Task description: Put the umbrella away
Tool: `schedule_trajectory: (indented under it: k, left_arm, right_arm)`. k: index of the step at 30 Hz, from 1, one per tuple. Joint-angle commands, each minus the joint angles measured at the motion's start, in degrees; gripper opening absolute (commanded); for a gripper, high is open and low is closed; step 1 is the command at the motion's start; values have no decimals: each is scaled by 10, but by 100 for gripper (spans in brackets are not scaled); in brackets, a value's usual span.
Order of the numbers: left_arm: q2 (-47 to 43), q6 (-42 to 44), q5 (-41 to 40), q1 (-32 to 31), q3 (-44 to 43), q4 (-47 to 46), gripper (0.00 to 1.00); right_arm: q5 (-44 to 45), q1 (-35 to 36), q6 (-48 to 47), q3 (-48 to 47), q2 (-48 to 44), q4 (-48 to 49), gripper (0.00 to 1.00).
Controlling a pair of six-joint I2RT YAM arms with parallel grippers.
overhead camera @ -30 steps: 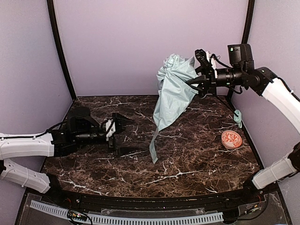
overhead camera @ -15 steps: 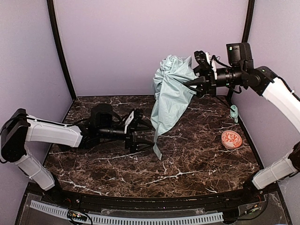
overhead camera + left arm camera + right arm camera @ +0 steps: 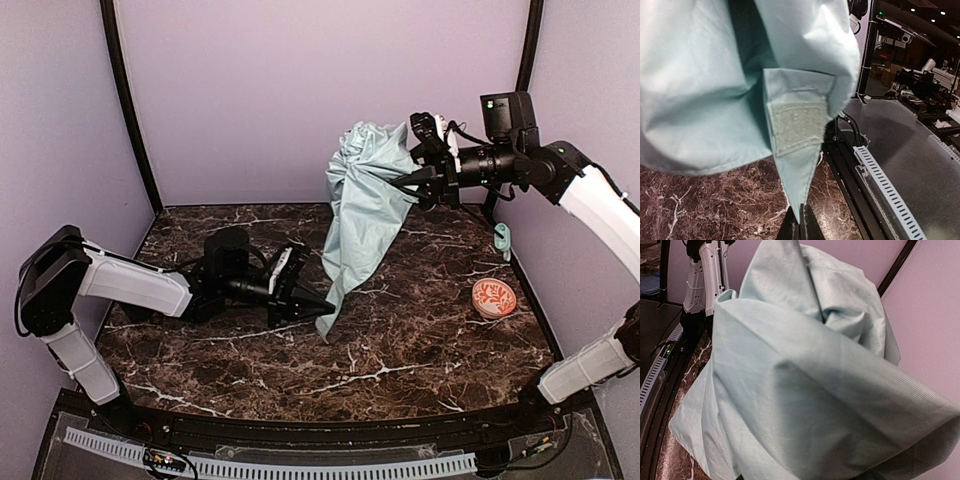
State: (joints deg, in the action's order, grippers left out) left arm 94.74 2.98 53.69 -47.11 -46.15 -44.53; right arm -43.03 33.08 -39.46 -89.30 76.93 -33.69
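The umbrella (image 3: 365, 200) hangs in the air over the back right of the marble table, its pale mint fabric bunched and drooping. My right gripper (image 3: 412, 180) is shut on it near the top of the canopy. A thin black shaft runs down to the small mint handle (image 3: 502, 240). In the right wrist view the umbrella (image 3: 805, 380) hides the fingers. My left gripper (image 3: 325, 302) lies low over the table, shut on the closure strap (image 3: 795, 130), which carries a velcro patch. The left gripper (image 3: 801, 227) pinches the strap partway along.
A round orange-red, white-patterned dish (image 3: 494, 298) rests on the table at the right. Purple walls and black corner poles (image 3: 130, 110) enclose the back and sides. A slotted white rail (image 3: 300, 465) runs along the near edge.
My left arm edged right and down to the hanging strap, and its jaws went from wide open to shut on the strap. The right arm held still.
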Motion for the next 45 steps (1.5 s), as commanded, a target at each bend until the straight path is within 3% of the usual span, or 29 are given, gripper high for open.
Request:
schedule_trajectory:
  k: [1,9,12,14,19,27,31,36,39,45]
  left_arm:
    - [-51,62,-22,0,7,76,0]
    - [-223,214,-175,-1,38,274,0]
    - [-243,269,-212,-2,39,317,0]
    - [-218,304,-249,-2,43,316,0]
    - [-99,365,-364,19,30,169,0]
    - [59,432,-307,72,-80,14,0]
    - [103,444,-270,104,-111,-32,0]
    - [147,466,-238,109,-139,-53,0]
    - [179,484,-238,109,-152,-54,0]
    - [215,527,-270,111,-157,-72,0]
  right_arm:
    - [27,5,-7,-28,-10,5,0]
    - [133,-35,39,15,-27,40,0]
    - [107,-40,35,5,-16,36,0]
    - [40,-36,31,-8,-6,32,0]
    - [-38,30,-18,-46,31,-65,0]
    - [-96,102,-45,7,24,-202,0]
    - [-84,127,-26,73,25,-205,0]
    - [-28,159,28,168,57,-120,0]
    - [-4,185,35,196,119,-89,0]
    - [-16,224,4,186,253,-126,0]
